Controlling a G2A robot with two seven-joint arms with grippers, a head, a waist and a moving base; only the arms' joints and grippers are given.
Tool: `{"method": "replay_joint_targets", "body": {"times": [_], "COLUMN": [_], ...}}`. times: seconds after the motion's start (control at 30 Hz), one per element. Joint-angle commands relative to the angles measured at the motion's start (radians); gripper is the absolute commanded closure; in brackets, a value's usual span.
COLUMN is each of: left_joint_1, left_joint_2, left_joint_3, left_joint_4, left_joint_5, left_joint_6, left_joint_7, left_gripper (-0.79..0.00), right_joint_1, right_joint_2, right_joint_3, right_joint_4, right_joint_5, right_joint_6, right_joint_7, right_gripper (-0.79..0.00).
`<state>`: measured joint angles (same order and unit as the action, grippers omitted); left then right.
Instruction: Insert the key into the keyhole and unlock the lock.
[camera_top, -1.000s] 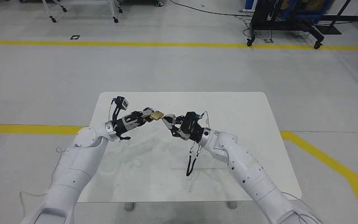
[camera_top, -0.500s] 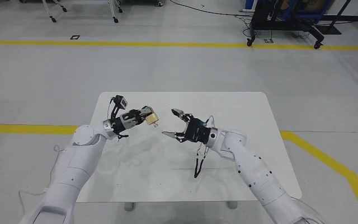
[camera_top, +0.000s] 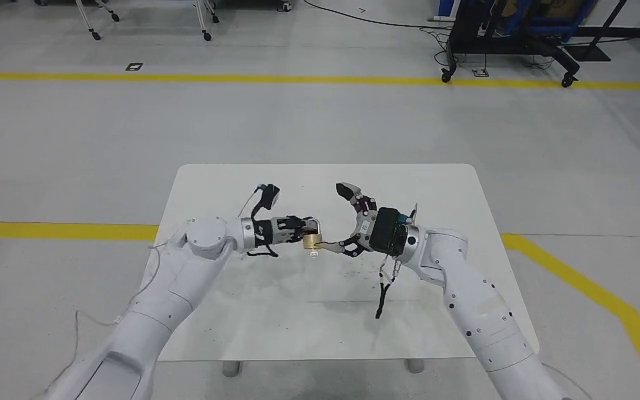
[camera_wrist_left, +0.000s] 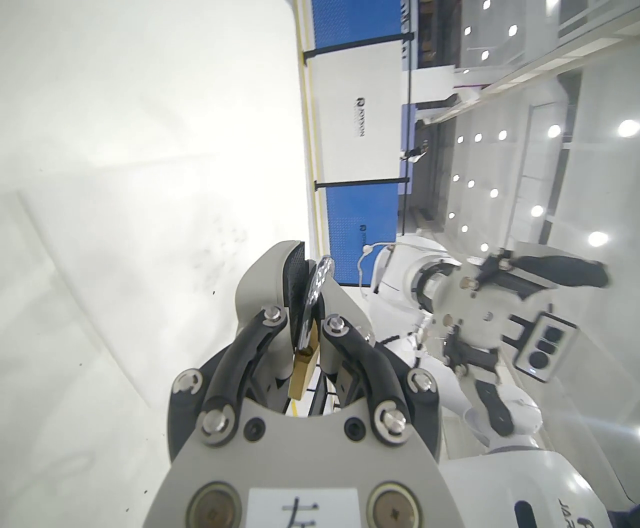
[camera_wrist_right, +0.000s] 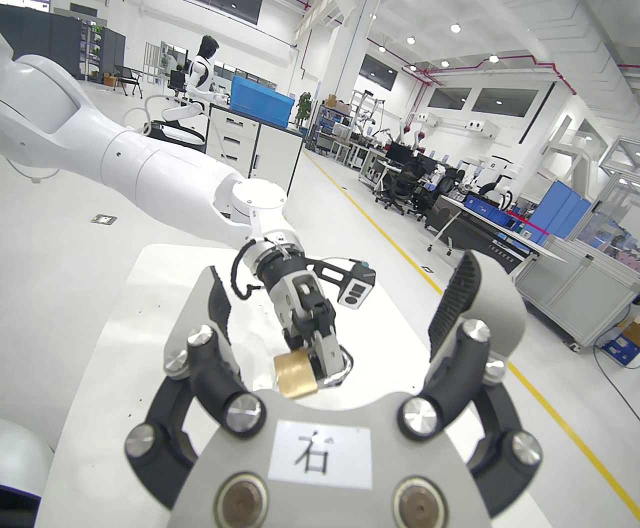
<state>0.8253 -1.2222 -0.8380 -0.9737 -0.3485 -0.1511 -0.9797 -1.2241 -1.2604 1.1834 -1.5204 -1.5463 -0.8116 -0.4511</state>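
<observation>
A brass padlock (camera_top: 313, 240) hangs above the middle of the white table (camera_top: 440, 190). My left gripper (camera_top: 303, 232) is shut on it. In the left wrist view the brass body (camera_wrist_left: 302, 372) sits between the fingers of that gripper (camera_wrist_left: 312, 280), with a silver part at the fingertips. My right gripper (camera_top: 343, 220) is open wide just to the right of the padlock, with the padlock not between its fingers. In the right wrist view the open gripper (camera_wrist_right: 345, 300) faces the padlock (camera_wrist_right: 295, 375) and the left gripper (camera_wrist_right: 320, 345) holding it.
A black cable (camera_top: 383, 290) hangs from the right forearm over the table. The table's bare top (camera_top: 260, 320) lies under both arms. Wheeled racks (camera_top: 510, 50) stand on the floor well beyond the far edge.
The left gripper has carried the padlock right and toward the table's near side. The right gripper drew back to the right, opened, and now faces the padlock.
</observation>
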Motion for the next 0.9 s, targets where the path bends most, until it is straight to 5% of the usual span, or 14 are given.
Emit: {"method": "replay_joint_targets", "body": {"times": [0.0, 0.3, 0.33, 0.37, 0.4, 0.63, 0.87], "left_joint_1": [-0.026, -0.093, -0.098, -0.103, -0.107, -0.123, -0.102], "left_joint_2": [-0.016, -0.09, -0.096, -0.102, -0.107, -0.123, -0.097], "left_joint_3": [0.055, 0.194, 0.198, 0.201, 0.204, 0.199, 0.105], "left_joint_4": [0.023, 0.141, 0.154, 0.169, 0.181, 0.246, 0.245], "left_joint_5": [0.06, 0.148, 0.145, 0.143, 0.145, 0.147, 0.052], "left_joint_6": [0.055, 0.146, 0.145, 0.146, 0.147, 0.108, 0.023], "left_joint_7": [0.002, 0.022, 0.025, 0.033, 0.038, 0.061, 0.017], "left_gripper": [0.0, 0.0, -0.209, -0.554, -0.785, -0.785, -0.785], "right_joint_1": [0.0, 0.0, 0.0, 0.0, 0.0, 0.0, 0.0], "right_joint_2": [0.0, 0.0, 0.0, 0.0, 0.0, 0.0, 0.0], "right_joint_3": [0.0, 0.0, 0.0, 0.0, 0.0, 0.0, 0.0], "right_joint_4": [0.0, 0.0, 0.0, 0.0, 0.0, 0.0, 0.0], "right_joint_5": [0.0, 0.0, 0.0, 0.0, 0.0, 0.0, 0.0], "right_joint_6": [0.0, 0.0, 0.0, 0.0, 0.0, 0.0, 0.0], "right_joint_7": [0.0, 0.0, 0.0, 0.0, 0.0, 0.0, 0.0], "right_gripper": [-0.785, -0.785, -0.785, -0.785, -0.785, -0.785, -0.785]}}
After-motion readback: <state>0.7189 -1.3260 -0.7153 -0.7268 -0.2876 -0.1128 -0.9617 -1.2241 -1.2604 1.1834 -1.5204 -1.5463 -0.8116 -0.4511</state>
